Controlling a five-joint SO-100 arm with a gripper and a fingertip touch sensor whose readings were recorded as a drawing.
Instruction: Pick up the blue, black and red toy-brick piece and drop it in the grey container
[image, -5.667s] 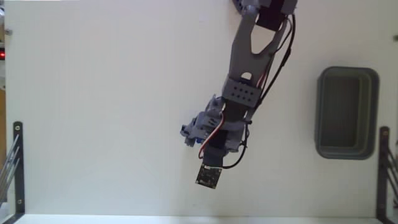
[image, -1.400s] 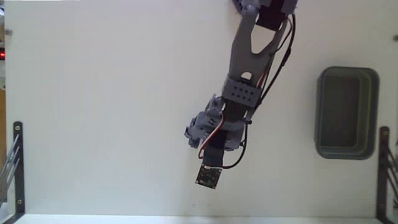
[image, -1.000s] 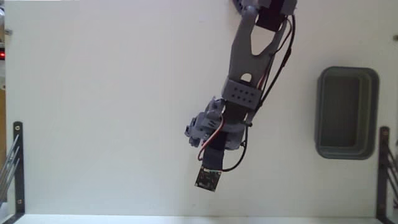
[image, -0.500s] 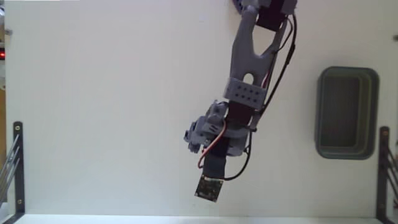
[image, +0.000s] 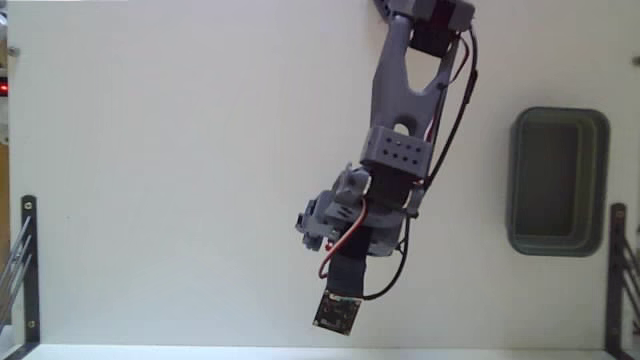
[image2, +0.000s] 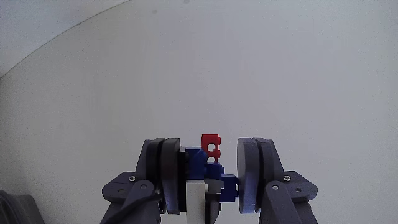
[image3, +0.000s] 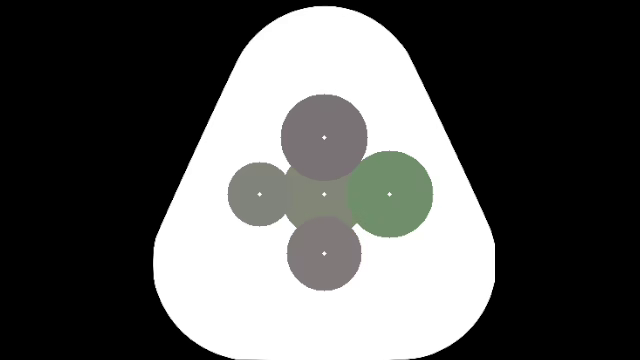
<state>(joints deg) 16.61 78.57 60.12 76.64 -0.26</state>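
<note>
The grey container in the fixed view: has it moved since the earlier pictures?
No. The grey container sits at the same spot beside the black bracket at the right edge.

In the fixed view the arm (image: 400, 130) reaches from the top edge down toward the bottom middle of the tabletop (image: 180, 180). The grey container (image: 557, 181) lies well apart at the right edge. In the wrist view the toy-brick piece (image2: 208, 168) sits between the two fingers of the claw (image2: 210, 175), above the tabletop.
</note>
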